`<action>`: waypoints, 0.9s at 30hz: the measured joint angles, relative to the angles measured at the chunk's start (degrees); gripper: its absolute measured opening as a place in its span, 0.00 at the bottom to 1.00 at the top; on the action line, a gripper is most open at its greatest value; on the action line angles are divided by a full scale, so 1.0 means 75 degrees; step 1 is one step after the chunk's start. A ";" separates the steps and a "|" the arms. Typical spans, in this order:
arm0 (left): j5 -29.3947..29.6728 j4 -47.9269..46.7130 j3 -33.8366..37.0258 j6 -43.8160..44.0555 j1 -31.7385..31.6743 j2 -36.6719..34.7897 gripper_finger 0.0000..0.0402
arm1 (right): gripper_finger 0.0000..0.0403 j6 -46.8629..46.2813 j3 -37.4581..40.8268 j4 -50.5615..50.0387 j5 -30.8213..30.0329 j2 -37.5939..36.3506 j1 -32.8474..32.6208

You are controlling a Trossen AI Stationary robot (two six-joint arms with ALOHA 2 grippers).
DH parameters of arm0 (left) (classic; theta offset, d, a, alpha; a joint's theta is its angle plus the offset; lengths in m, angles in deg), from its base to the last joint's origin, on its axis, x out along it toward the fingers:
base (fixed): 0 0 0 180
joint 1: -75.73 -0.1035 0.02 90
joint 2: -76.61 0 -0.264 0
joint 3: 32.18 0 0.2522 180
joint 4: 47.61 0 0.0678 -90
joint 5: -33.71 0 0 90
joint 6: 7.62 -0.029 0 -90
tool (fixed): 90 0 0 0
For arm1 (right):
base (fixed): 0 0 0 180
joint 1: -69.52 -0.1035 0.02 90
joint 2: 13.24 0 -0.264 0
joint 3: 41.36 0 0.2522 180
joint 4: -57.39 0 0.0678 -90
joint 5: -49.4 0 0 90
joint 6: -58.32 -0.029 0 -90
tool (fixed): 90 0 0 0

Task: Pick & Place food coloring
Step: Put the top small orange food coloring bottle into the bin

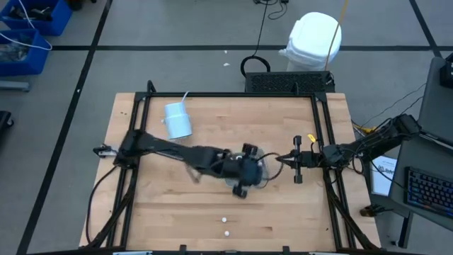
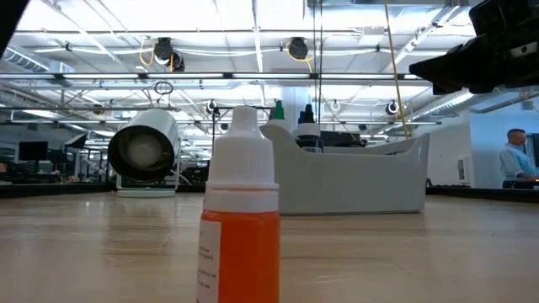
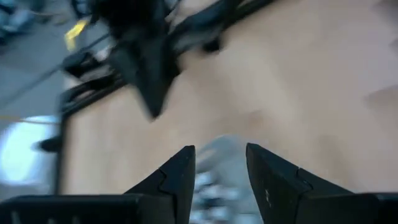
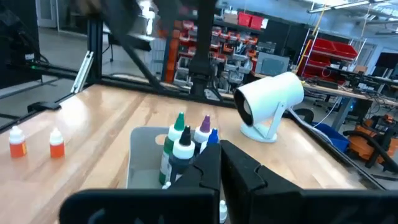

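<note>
Right wrist view: tray (image 4: 140,155) w/ upright food coloring bottles (image 4: 183,149) inside.

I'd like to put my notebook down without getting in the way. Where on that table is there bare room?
The near-left corner of the table is bare wood, as is the far stretch right of the white cup. The middle is crowded: the left gripper over the tray, the right gripper beside it. Two small bottles stand near the front edge.

The left arm stretches from the left edge toward mid-table, its left gripper (image 1: 249,172) with fingers (image 3: 177,177) parted and a gap showing between them. The right arm reaches in from the right edge, its right gripper (image 1: 282,160) pointing at the left one with fingers (image 4: 208,168) pressed together.
</note>
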 joint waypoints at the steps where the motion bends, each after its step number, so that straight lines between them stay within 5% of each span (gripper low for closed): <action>1: -0.0192 -0.0152 -0.0008 0.0390 0.0173 -0.0173 0.37 | 0.00 -0.0014 0.0002 -0.0071 0.0001 0.0004 0.0000; 8: -0.0429 -0.0943 -0.0010 0.2691 0.1432 0.0110 0.37 | 0.00 -0.0644 0.0002 -0.0145 0.0057 0.0004 -0.0009; 16: -0.0304 -0.2707 0.0017 0.2337 0.2455 0.1122 0.37 | 0.00 -0.1312 -0.0001 -0.0298 0.0414 0.0059 -0.0017; 27: -0.0755 -0.2518 0.0002 0.2413 0.2528 0.1225 0.37 | 0.00 -0.1486 0.0002 -0.0259 0.0642 0.0163 -0.0017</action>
